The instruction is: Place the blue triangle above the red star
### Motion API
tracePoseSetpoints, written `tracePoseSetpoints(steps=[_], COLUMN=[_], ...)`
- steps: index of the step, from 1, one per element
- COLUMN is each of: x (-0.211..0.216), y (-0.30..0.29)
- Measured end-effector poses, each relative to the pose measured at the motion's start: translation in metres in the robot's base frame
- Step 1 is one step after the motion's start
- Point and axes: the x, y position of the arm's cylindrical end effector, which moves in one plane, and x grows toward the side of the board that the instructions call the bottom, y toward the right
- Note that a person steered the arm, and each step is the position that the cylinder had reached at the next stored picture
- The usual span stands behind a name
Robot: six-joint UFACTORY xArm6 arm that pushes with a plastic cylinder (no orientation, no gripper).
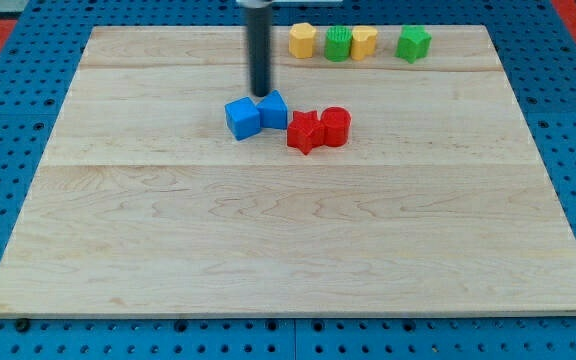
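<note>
- Camera view: my tip (pixel 260 94) is resting on the wooden board (pixel 288 250), just above the two blue blocks, between them and the view's top edge. There is no pincer on this rig, only a plain dark rod, so no open or closed state is applying.
- The blue triangle (pixel 273 109) is sitting beside the blue cube (pixel 242 118), apparently touching it, with the red star (pixel 305 132) just to its lower right.
- Risk: a push from this side is likely driving the triangle downward or into the star, shifting the star and the red cylinder (pixel 335 127) touching it.
- Risk: the tip is likely catching the cube too, dragging both blue blocks together.
- Materials: the blocks are appearing as smooth, matte, hard plastic; the board is showing pale, low-friction grain.
- Yellow and green blocks are lying close together along the top edge.
</note>
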Motion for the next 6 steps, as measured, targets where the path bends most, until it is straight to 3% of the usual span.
tracePoseSetpoints(steps=[1, 3, 4, 5, 6], x=[0.027, 0.037, 0.022, 0.010, 0.004], y=[-0.038, 0.053, -0.013, -0.033, 0.020])
